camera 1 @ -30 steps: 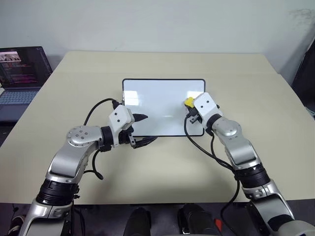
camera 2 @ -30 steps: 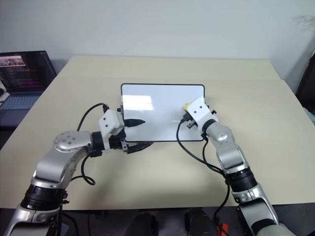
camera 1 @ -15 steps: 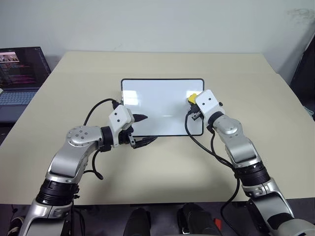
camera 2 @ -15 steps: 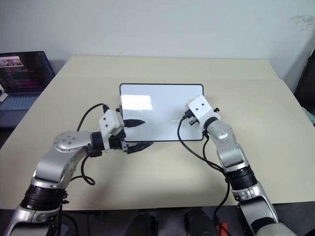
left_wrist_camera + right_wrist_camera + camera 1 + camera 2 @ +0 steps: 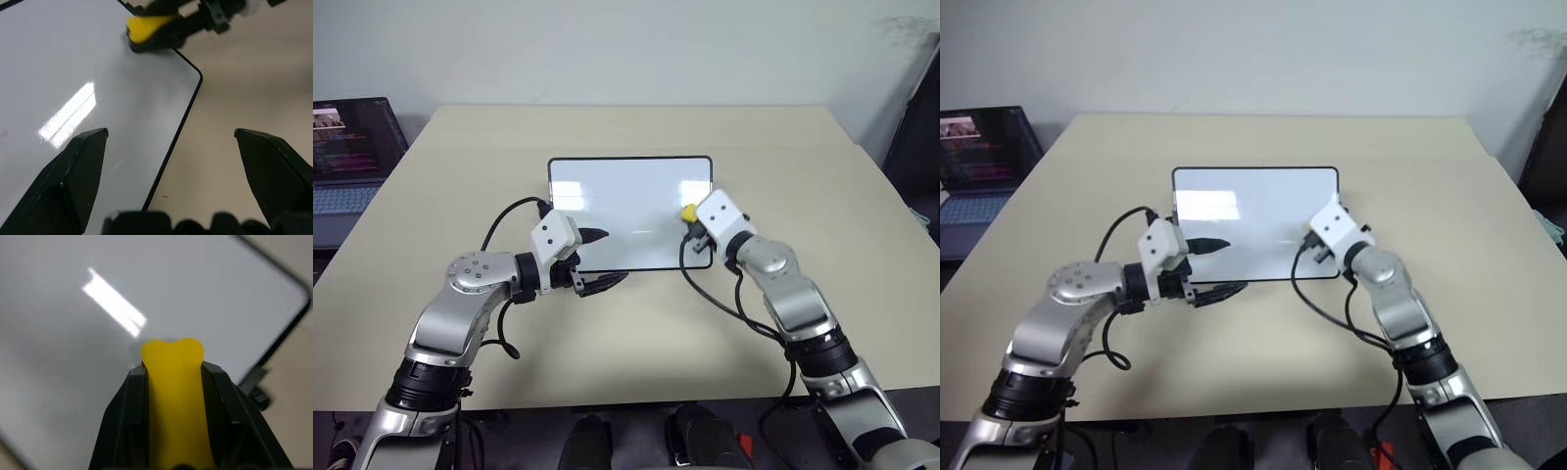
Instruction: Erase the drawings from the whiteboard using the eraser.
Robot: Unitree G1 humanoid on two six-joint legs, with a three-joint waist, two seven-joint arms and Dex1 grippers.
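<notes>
Eraser (image 5: pixel 172 401) clamped in your right gripper (image 5: pixel 693 217) over the whiteboard (image 5: pixel 626 196); your left gripper (image 5: pixel 602 259) hangs spread wide at its near edge.

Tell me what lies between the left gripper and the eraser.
Bare whiteboard surface, seen in the left eye view, between the left gripper and the eraser.

A glossy white surface, mirroring a lamp, is shown by the whiteboard (image 5: pixel 626 211), edged by a thin black frame. The eraser (image 5: pixel 173 396) looks smooth, yellow and matt. The beige tabletop (image 5: pixel 636 343) appears matt and even.
</notes>
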